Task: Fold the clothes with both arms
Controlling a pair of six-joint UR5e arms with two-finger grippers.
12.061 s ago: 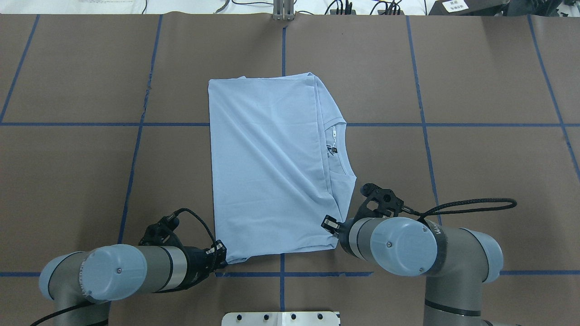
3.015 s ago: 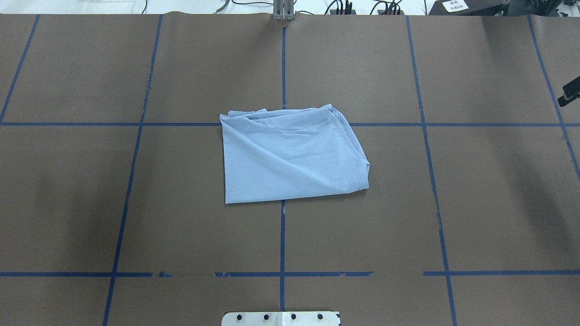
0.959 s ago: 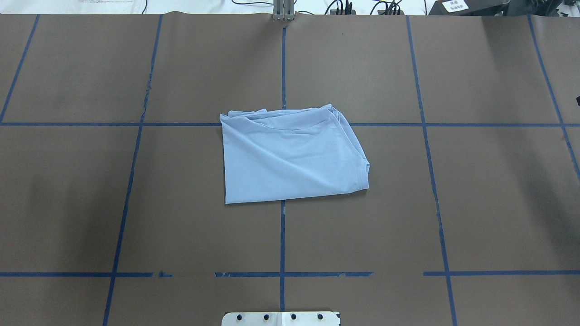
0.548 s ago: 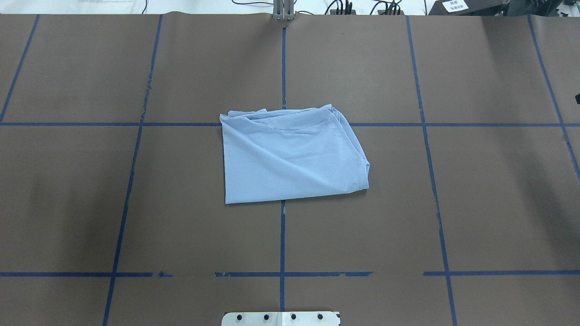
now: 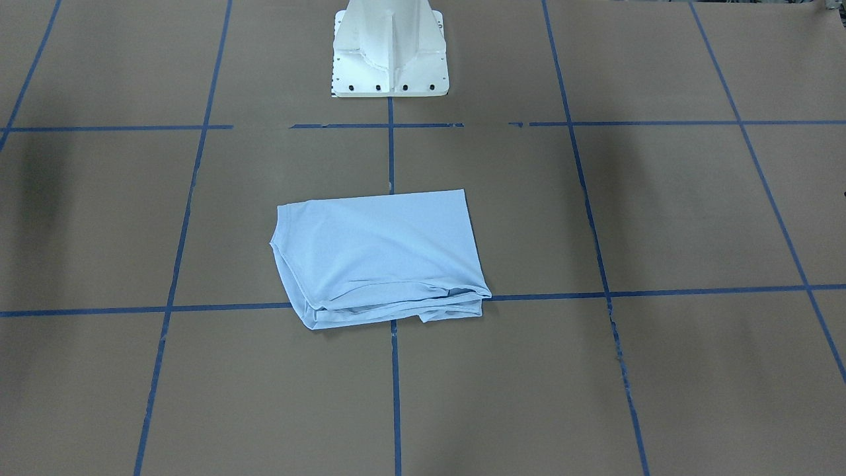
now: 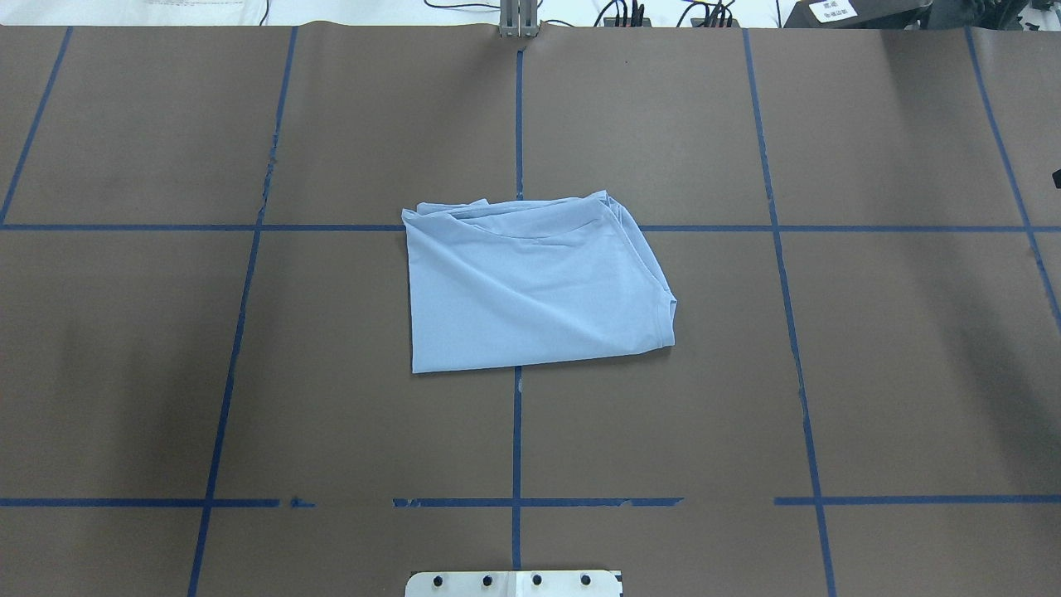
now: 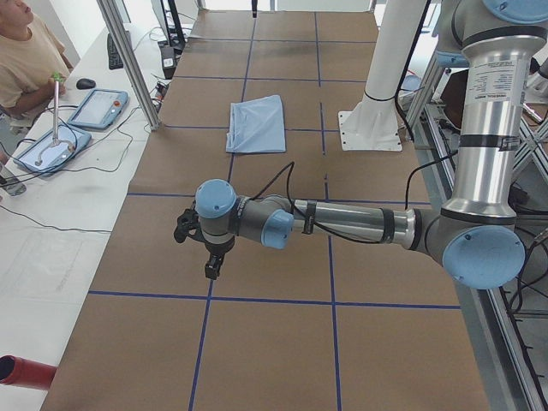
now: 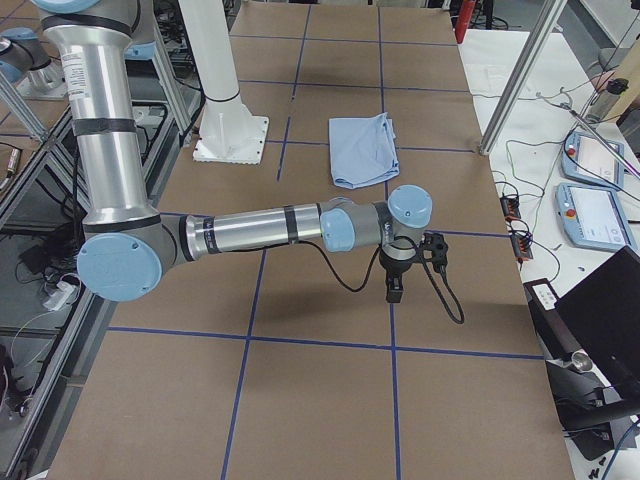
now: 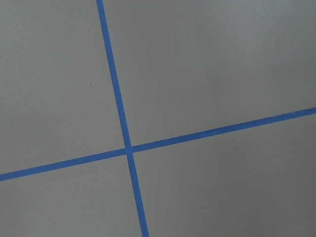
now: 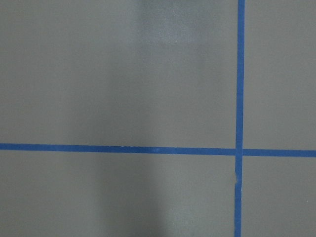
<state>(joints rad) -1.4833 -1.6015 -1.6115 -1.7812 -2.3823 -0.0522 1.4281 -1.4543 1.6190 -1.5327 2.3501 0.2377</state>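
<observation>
1. Brown paper marked with a grid of blue tape covers the table [image 6: 249, 373]. The light blue T-shirt [image 6: 530, 286] lies at its middle as a folded, roughly rectangular packet over a tape crossing, well out from the white pedestal base [image 5: 390, 59].
2. The shirt looks like thin, limp knit. It should be light and not fragile, but likely to slide on the paper, and its layers may slip unless all are pinched together.
3. In the overhead view the loose stacked edges sit at the packet's 12 o'clock side, a smooth fold at 6 o'clock and a stitched hem at 3 o'clock. Any further fold would best start from two corners of one side, one per arm.
4. The left gripper [image 7: 211, 265] points down over the paper, well apart from the shirt. In the exterior left view the shirt lies at about 12 to 1 o'clock from it. I cannot tell how its jaws stand.
5. The right gripper [image 8: 393, 288] also points down and holds nothing. In the exterior right view the shirt lies near 12 o'clock from it, well apart. Its jaw state cannot be told either.
6. Both wrist views show only paper and tape, no cloth.
</observation>
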